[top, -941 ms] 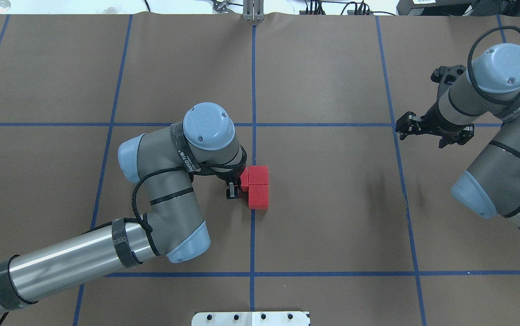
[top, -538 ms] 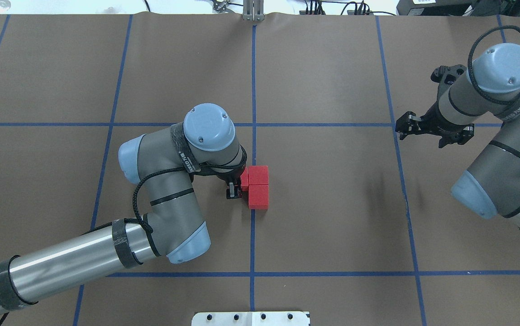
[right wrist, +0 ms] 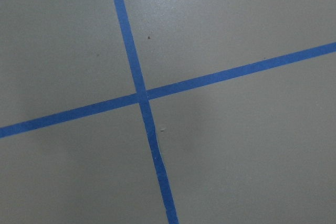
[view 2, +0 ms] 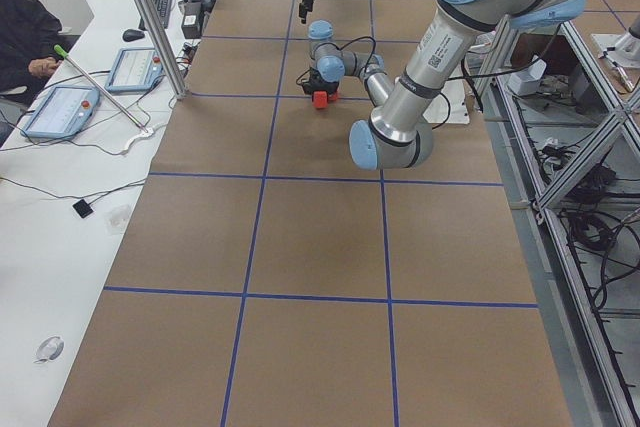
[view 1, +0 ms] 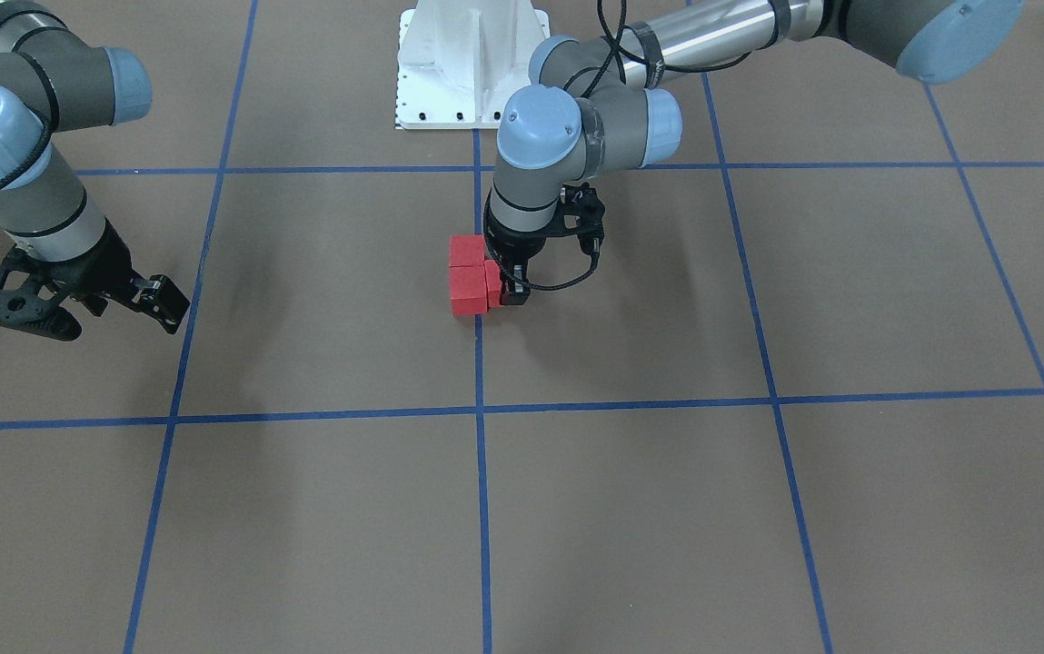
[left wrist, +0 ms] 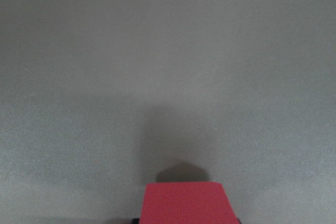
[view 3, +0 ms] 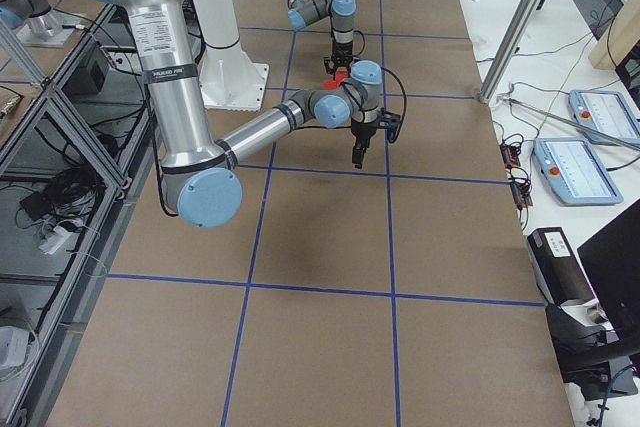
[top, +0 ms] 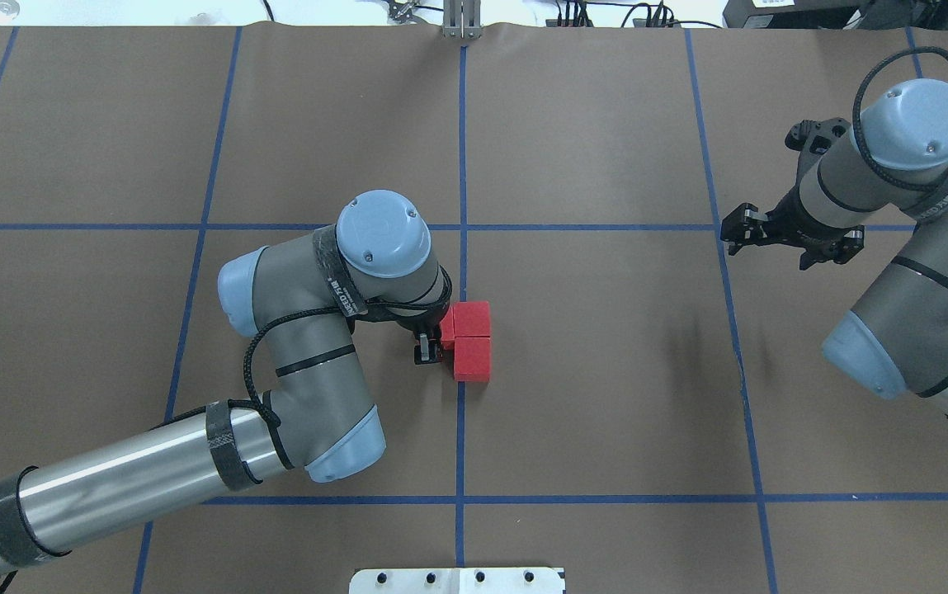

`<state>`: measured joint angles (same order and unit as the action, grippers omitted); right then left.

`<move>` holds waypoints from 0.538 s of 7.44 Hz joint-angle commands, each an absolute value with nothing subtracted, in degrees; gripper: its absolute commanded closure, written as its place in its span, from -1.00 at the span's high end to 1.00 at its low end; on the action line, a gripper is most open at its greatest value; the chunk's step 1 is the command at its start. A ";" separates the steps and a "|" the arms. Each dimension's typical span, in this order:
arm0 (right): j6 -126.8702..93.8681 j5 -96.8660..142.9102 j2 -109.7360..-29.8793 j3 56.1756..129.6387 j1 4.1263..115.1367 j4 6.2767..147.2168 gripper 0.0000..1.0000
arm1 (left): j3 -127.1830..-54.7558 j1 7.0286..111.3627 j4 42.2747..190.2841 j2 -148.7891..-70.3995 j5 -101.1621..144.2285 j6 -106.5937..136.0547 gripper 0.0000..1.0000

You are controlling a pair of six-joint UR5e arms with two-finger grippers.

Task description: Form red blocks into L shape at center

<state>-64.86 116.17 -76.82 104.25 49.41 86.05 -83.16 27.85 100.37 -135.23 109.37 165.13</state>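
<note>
**Left gripper clamped on the third cube at the center**

From my console I see the left gripper (view 1: 501,286) pointing straight down at the center (top: 523,346) of the brown tabletop (top: 606,412). It is clenched on the third red block (top: 445,327). Its wrist camera shows that cube's red face low in the frame, with a dark sliver of finger at each side. I cannot tell whether the cube rests on the surface or is lifted off it.

The other two red blocks (top: 472,359) sit just beside that gripper, on its side toward the right gripper (top: 742,229). They touch each other in a short row along a blue tape line (top: 461,429). The held cube lies against the one farther from the robot, so the three read as an L.

The right gripper hangs well apart, above a crossing of tape lines, holding nothing. Its fingers look spread, and none shows in its own wrist camera.

From overhead the left wrist (top: 381,231) covers most of its gripper, leaving one finger (top: 424,348) showing. A black cable (view 1: 576,272) loops just beside that gripper, on the side away from the blocks. The white pedestal base (view 1: 472,64) stands behind it, toward the robot. In the left side view some black equipment and two touch-screen pendants (view 2: 60,112) sit off the brown surface, far from either gripper. The label (view 2: 432,47) on the near arm is too small to read.
</note>
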 commanded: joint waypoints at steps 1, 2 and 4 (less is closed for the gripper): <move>-64.86 116.19 -76.82 104.24 49.39 86.04 1.00 | -83.06 27.77 100.37 -135.26 109.25 165.06 -1.00; -64.86 116.10 -76.82 104.24 49.39 86.04 1.00 | -83.06 27.69 100.37 -135.26 108.29 164.97 -1.00; -64.86 116.19 -76.82 104.24 49.39 86.04 1.00 | -83.06 27.69 100.37 -135.44 108.19 164.97 -1.00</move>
<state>-64.86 116.17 -76.82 104.24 49.40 86.05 -83.06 27.71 100.37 -135.32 108.39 164.98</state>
